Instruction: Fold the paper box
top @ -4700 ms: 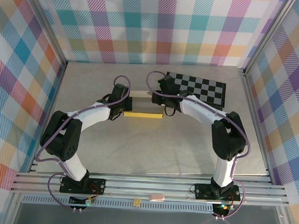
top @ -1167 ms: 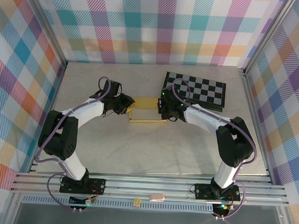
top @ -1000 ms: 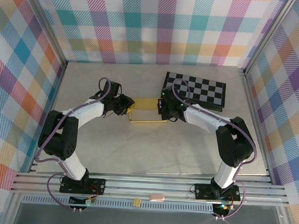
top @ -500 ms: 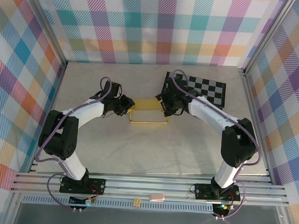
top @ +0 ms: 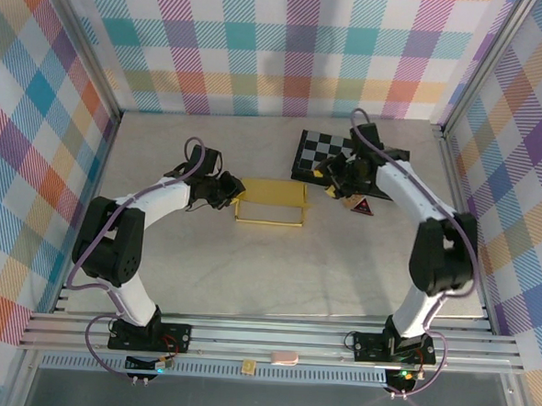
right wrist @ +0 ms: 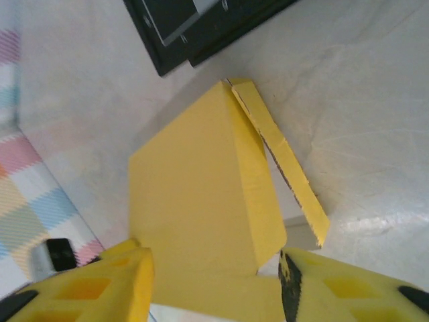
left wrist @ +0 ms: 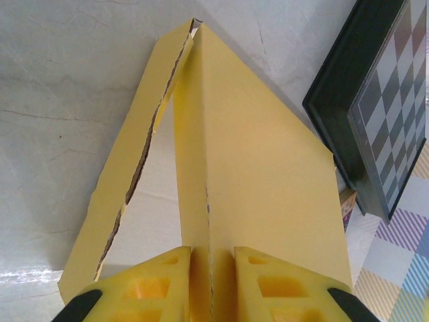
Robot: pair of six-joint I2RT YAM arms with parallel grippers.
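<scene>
A raised wall of the paper box (top: pixel 271 203) is pinched by the left pincer (left wrist: pixel 211 258), while the right pincer (right wrist: pixel 214 265) is held spread near the checkered board (top: pixel 388 164)

Text: we read no words or numbers anywhere.
Sign: we see a small red-edged triangle (top: pixel 361 206) near the checkered board (top: pixel 313 151), its symbol too small to read.

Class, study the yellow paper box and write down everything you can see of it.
The paper box is mustard-yellow thin cardboard, partly folded into a shallow rectangle with raised walls, lying on the table left of the checkered board. One long flap shows a rough, brownish cut edge. The left gripper pinches the wall at its left end; the right gripper stands open near its other end, not gripping.
</scene>
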